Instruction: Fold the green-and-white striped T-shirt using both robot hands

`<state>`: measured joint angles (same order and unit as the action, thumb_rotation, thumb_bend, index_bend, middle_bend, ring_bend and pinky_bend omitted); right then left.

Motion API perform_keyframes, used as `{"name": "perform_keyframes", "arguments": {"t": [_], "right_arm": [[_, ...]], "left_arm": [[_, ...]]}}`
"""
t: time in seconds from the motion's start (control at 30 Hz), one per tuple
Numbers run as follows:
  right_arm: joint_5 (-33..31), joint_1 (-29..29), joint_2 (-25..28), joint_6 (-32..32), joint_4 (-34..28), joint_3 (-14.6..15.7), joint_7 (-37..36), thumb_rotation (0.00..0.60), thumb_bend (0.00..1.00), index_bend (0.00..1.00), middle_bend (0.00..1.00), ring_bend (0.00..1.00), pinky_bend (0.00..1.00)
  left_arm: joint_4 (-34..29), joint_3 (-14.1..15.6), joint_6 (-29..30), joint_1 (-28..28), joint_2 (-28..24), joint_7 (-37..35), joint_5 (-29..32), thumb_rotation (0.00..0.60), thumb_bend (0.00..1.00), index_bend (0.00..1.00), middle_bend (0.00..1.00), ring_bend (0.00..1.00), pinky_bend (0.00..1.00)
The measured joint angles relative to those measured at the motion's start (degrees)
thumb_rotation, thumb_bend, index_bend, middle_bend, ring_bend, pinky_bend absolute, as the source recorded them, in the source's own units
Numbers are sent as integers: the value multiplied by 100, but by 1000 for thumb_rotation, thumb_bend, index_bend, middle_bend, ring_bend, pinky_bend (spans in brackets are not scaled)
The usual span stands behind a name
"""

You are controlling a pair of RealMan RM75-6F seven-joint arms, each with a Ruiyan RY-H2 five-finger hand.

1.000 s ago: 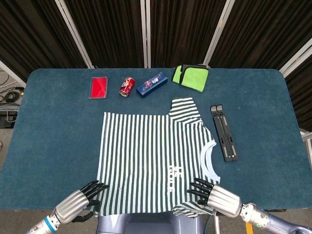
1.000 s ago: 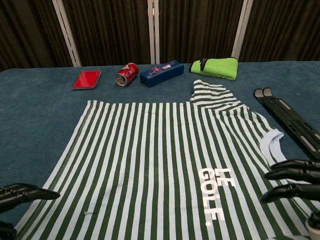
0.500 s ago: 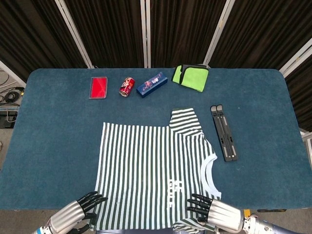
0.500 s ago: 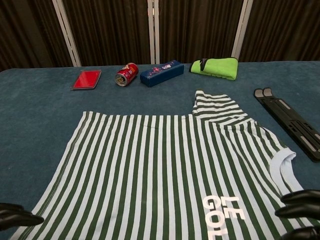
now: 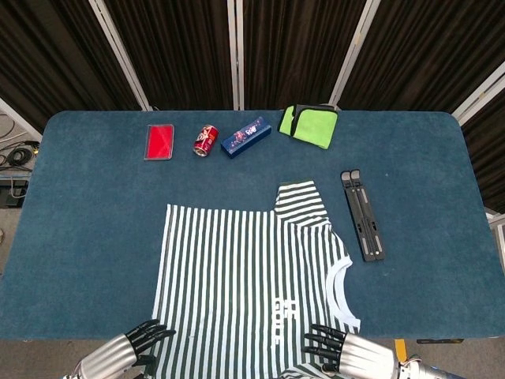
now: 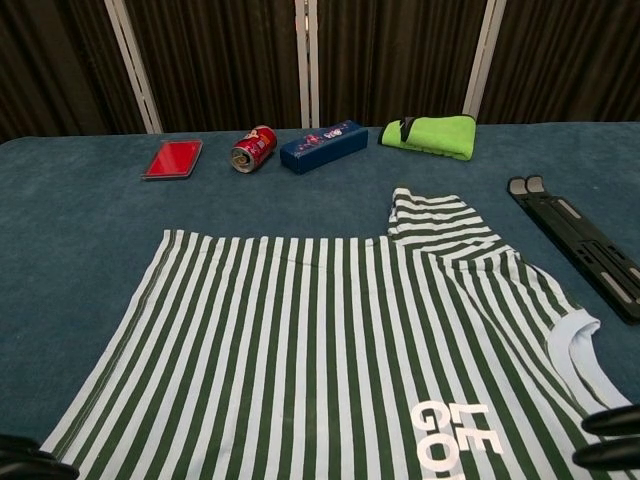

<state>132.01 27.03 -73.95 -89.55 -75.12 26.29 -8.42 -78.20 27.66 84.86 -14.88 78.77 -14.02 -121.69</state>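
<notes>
The green-and-white striped T-shirt (image 5: pixel 245 276) lies flat on the blue table (image 5: pixel 79 205), neck hole to the right, with one sleeve (image 5: pixel 300 199) pointing toward the back. Its near edge hangs over the table's front edge. My left hand (image 5: pixel 130 350) grips the shirt's near left corner, fingers on top of the cloth. My right hand (image 5: pixel 345 353) grips the near right part by the lower sleeve. In the chest view the T-shirt (image 6: pixel 320 340) fills the foreground, and only the tips of the left hand (image 6: pixel 25 462) and right hand (image 6: pixel 610 438) show at the bottom corners.
Along the back stand a red flat case (image 5: pixel 159 141), a red can (image 5: pixel 206 140) on its side, a blue box (image 5: pixel 246 136) and a folded green cloth (image 5: pixel 308 125). A black folding stand (image 5: pixel 363 215) lies right of the shirt.
Both hands have drawn back toward me, and the shirt has slid with them toward the front edge. More bare table now shows between the shirt and the back row.
</notes>
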Motion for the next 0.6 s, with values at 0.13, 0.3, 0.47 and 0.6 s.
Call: {"name": "perform_keyframes", "arguments": {"t": [0.13, 0.3, 0.47, 0.6], "right_arm": [[-15, -15, -6, 49, 4, -14, -20, 600, 405, 742, 140, 0, 0], [-49, -41, -45, 100, 76, -38, -68, 600, 405, 743, 140, 0, 0], [-74, -61, -60, 92, 116, -79, -94, 600, 406, 744, 139, 0, 0], [-202, -67, -83, 101, 141, -186, -117, 600, 405, 744, 141, 0, 0]], "left_arm": [[-7, -9, -45, -5, 5, -102, 55, 600, 611, 789, 15, 0, 0], [0, -16, -89, -15, 33, -247, 95, 600, 611, 789, 15, 0, 0], [-6, -42, -85, -18, 35, -301, 129, 600, 611, 790, 15, 0, 0], [-106, -108, -144, -36, 19, -536, 351, 600, 611, 792, 15, 0, 0]]}}
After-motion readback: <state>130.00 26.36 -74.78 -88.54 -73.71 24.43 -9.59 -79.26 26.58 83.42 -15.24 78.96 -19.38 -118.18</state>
